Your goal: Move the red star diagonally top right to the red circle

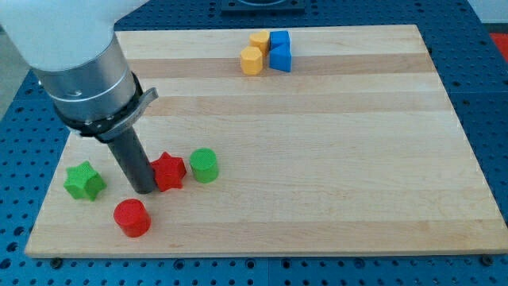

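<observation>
A single camera view is given, looking down at an angle on a pale wooden board (317, 159) that is laid on a blue perforated table (492, 103).

At the view's left, a thick white and grey arm (79, 63) is seen coming down from the view's top left, ending in a straight dark rod. No claw is fitted, so nothing can be said of jaws apart or together; only the rod is shown. My tip (144, 191) is set on the board, pressed against the left side of the red star (168, 171), with no gap visible between them.

The red star is found in the board's lower left part. Just to its right, close beside it, a green cylinder (204, 165) is placed; whether the two touch cannot be told. Below and to the left of the red star, near the board's bottom edge, the red circle (132, 218) is seen, just below my tip. Further to the view's left, a green star (84, 181) is set apart from the rod.

At the view's top, well apart from all of these, four blocks are clustered together: two yellow blocks (252, 60) (259, 41) on the left and two blue blocks (281, 58) (279, 40) on the right.
</observation>
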`<state>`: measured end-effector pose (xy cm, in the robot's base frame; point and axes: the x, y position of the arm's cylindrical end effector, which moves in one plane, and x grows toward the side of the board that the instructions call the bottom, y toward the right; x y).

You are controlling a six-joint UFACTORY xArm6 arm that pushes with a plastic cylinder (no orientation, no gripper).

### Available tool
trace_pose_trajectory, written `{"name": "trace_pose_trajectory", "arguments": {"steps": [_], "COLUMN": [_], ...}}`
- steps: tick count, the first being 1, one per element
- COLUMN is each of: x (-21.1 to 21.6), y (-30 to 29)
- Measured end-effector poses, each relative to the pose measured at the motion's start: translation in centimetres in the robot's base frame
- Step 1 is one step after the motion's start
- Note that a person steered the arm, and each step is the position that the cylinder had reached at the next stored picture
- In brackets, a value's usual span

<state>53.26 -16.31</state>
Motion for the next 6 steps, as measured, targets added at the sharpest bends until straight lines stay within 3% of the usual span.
{"name": "trace_pose_trajectory", "arguments": {"steps": [1,2,4,6], "x": [0.0,2.8,-0.9,-1.7], "y": [0.0,-0.2,1.1,1.1]}}
